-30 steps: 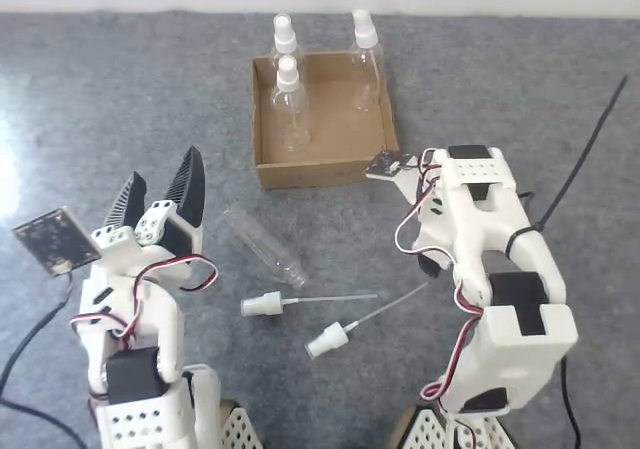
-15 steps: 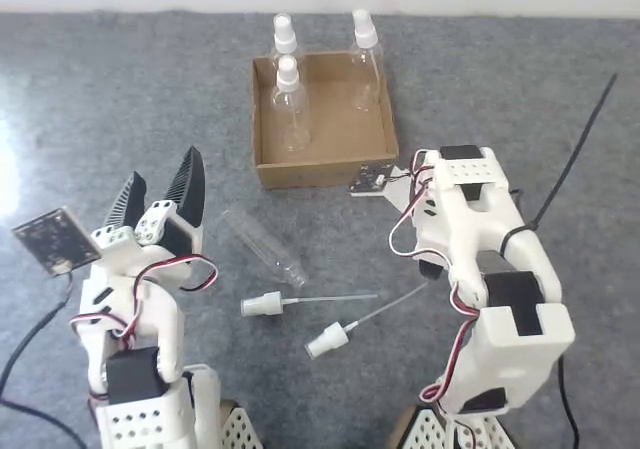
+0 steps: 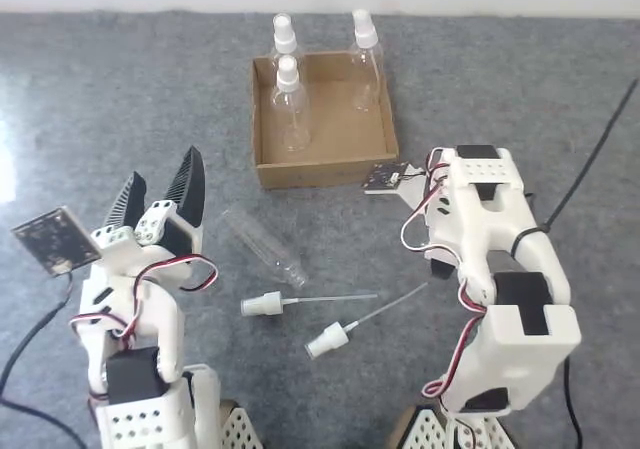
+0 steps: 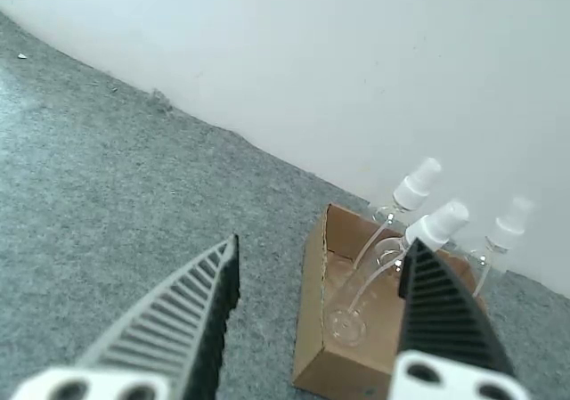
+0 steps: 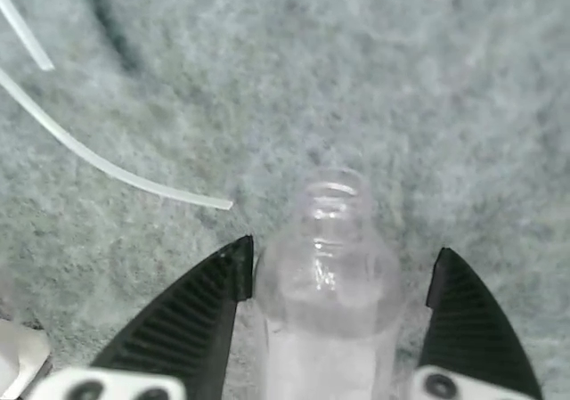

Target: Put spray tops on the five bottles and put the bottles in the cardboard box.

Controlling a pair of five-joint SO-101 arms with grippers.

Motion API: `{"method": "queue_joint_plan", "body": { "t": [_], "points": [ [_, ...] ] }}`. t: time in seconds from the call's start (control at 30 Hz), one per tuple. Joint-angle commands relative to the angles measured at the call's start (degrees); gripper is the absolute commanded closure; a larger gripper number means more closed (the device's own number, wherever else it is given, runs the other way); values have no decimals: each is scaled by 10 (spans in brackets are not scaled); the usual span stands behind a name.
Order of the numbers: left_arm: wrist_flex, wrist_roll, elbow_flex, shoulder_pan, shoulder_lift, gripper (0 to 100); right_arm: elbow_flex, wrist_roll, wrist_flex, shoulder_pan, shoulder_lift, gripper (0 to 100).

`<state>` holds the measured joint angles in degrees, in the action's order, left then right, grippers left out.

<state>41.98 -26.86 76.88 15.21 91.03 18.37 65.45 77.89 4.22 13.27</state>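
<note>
**A:** Where is the right gripper [image 5: 346, 248]?

**B:** Low over the tabletop [image 3: 120, 89], just beside the near corner of the cardboard box [image 3: 322, 174] on the right arm's side. It is open around a capless bottle [image 5: 328, 275] whose open neck points away from the wrist.

**A:** Anything by that neck?

**B:** The free end of a thin tube [image 5: 134, 175] lies just beside it, not touching.

**A:** And the left gripper [image 3: 163, 166]?

**B:** Raised near the front-left corner, jaws spread wide, holding nothing.

**A:** The loose parts?

**B:** A lying bottle [image 3: 262, 242], also topless, rests on its side mid-tabletop, between the box and the front edge. Nearer that edge lie the first spray top [image 3: 263, 305] and the second spray top [image 3: 327, 341], each trailing a tube.

**A:** The box?

**B:** It sits by the middle of the far edge. The near capped bottle [image 3: 291, 109] stands inside and the corner capped bottle [image 3: 365, 64] is at a far corner. The rear capped bottle [image 3: 285, 37] is at the other far corner, and I cannot tell whether it is inside the wall or behind it.
</note>
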Motion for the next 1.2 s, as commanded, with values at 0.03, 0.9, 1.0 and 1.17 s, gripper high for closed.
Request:
{"method": "queue_joint_plan", "body": {
  "t": [0.03, 0.9, 1.0, 1.17],
  "points": [
    [-17, 5, -31, -3, 11, 729, -29, 8, 10, -8, -7, 720],
    [-17, 5, -31, -4, 11, 729, -30, 4, 109, -5, -124, 925],
    [-17, 5, -31, -4, 11, 729, -30, -12, 129, -5, -162, 925],
    [-17, 5, -31, -4, 11, 729, -30, -89, 161, 23, -222, 925]
  ]
}}
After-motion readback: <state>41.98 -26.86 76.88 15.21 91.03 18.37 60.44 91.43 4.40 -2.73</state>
